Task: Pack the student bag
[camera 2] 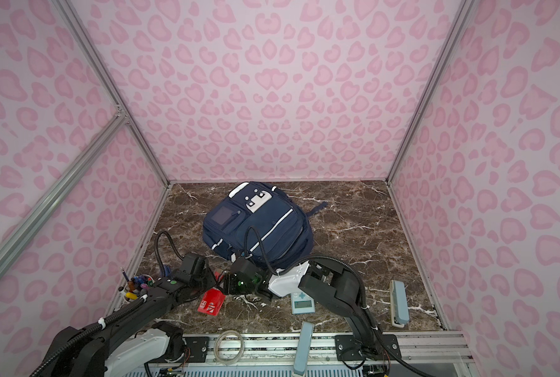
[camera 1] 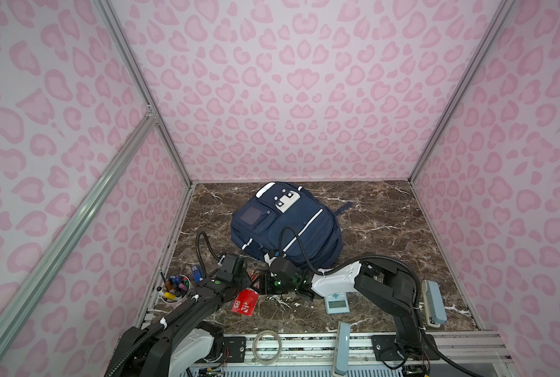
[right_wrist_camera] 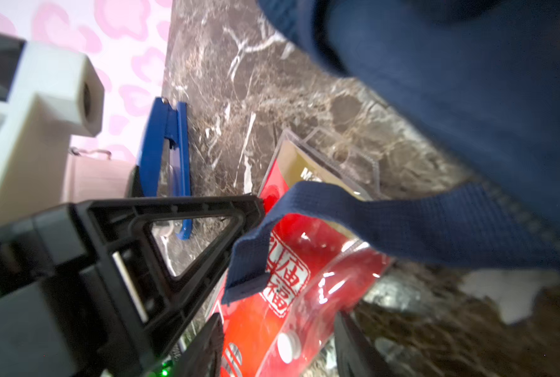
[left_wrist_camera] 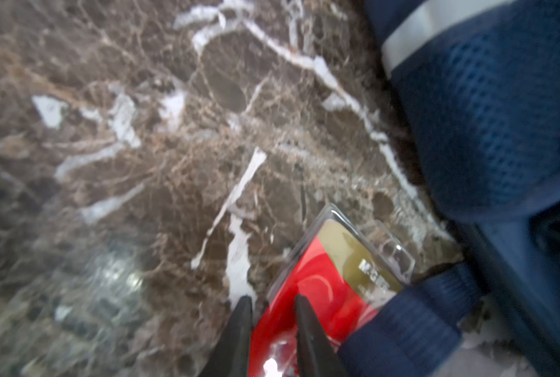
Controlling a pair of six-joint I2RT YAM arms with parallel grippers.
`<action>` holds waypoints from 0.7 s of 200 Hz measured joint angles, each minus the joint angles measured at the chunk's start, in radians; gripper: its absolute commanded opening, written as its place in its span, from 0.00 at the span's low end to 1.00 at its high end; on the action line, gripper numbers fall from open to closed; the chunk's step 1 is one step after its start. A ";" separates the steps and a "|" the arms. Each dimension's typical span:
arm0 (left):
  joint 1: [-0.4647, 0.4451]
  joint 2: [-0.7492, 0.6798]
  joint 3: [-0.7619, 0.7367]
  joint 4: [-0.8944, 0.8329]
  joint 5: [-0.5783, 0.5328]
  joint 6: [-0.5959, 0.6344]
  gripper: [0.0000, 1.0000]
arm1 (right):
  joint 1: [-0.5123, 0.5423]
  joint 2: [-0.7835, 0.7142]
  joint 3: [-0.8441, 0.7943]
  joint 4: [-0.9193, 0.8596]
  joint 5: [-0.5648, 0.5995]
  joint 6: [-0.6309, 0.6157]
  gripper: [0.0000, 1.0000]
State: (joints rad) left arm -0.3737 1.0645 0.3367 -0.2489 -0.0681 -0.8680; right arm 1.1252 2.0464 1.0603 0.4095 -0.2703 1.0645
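Note:
The student bag (camera 1: pixel 291 225) (camera 2: pixel 262 225), navy with white stripes, lies flat in the middle of the marble table. Just in front of it both grippers meet over a red packet (camera 1: pixel 246 303) (camera 2: pixel 211 303) in clear plastic. In the left wrist view my left gripper (left_wrist_camera: pixel 270 297) has its two fingers close together, with the packet's (left_wrist_camera: pixel 321 284) edge pinched between them. In the right wrist view my right gripper (right_wrist_camera: pixel 278 315) stands open, its fingers wide on either side of the packet (right_wrist_camera: pixel 272 326). A navy strap (right_wrist_camera: pixel 402 225) from the bag drapes across the packet.
A cup of pens (camera 1: pixel 175 289) and a small blue tool (camera 1: pixel 195 272) stand at the near left by the wall. A pale blue calculator (camera 1: pixel 336 303) lies near the right arm, and a pale blue case (camera 1: pixel 433 303) further right. Pink walls close in three sides.

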 measured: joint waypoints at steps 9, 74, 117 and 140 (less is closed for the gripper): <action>0.001 0.002 -0.005 0.020 0.000 -0.003 0.25 | -0.005 0.003 -0.010 0.029 -0.008 0.005 0.51; -0.002 -0.055 0.038 -0.107 0.040 -0.009 0.31 | -0.027 -0.039 -0.045 -0.014 0.066 -0.015 0.35; -0.001 -0.090 0.069 -0.190 0.026 0.027 0.30 | -0.019 -0.083 0.014 -0.257 0.170 -0.096 0.41; -0.002 -0.092 0.020 -0.164 0.068 0.023 0.26 | -0.005 -0.096 0.056 -0.388 0.174 -0.130 0.45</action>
State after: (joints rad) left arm -0.3752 0.9726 0.3565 -0.4126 -0.0006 -0.8448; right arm 1.1206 1.9507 1.1164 0.0212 -0.0959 0.9340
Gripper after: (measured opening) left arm 0.277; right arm 0.429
